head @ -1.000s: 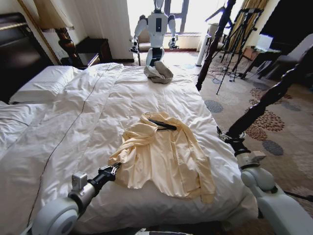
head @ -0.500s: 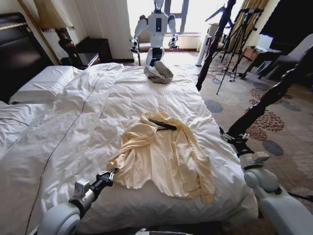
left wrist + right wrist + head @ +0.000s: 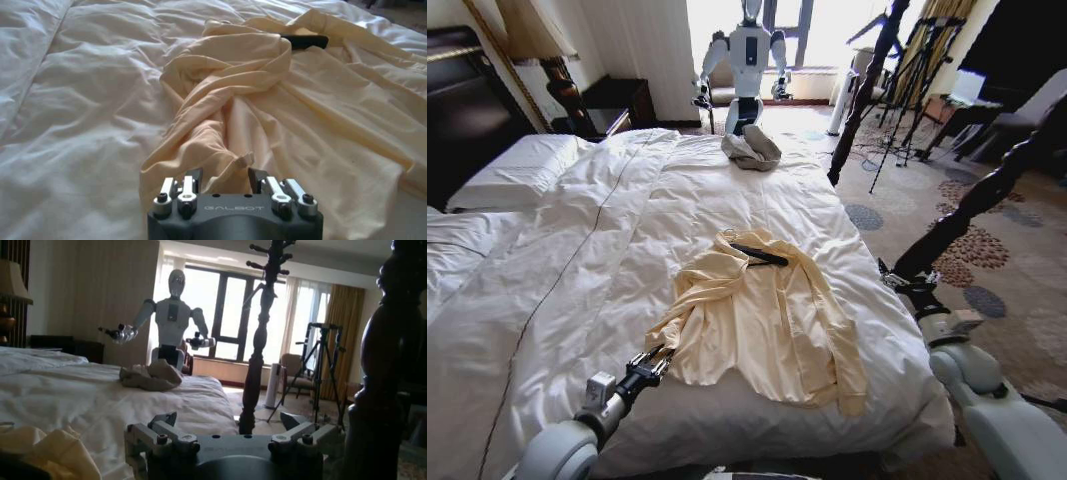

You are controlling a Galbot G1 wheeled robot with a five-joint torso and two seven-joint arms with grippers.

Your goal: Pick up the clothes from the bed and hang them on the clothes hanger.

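On the bed's [image 3: 577, 240] white duvet, the cream top [image 3: 767, 320] sprawls; left gripper [image 3: 653, 361] open, empty, right gripper [image 3: 230, 423] spread by the bedpost [image 3: 967, 210].

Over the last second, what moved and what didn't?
The left gripper drew back toward the robot along the near sleeve edge of the clothes, open, holding nothing. The right gripper slipped slightly back beside the bed. The clothes' near-left sleeve end shifted slightly; the clothes hanger stayed put.

Left pincer [image 3: 656, 362] low and outstretched, jaws parted, right pincer [image 3: 905, 283] raised, jaws spread
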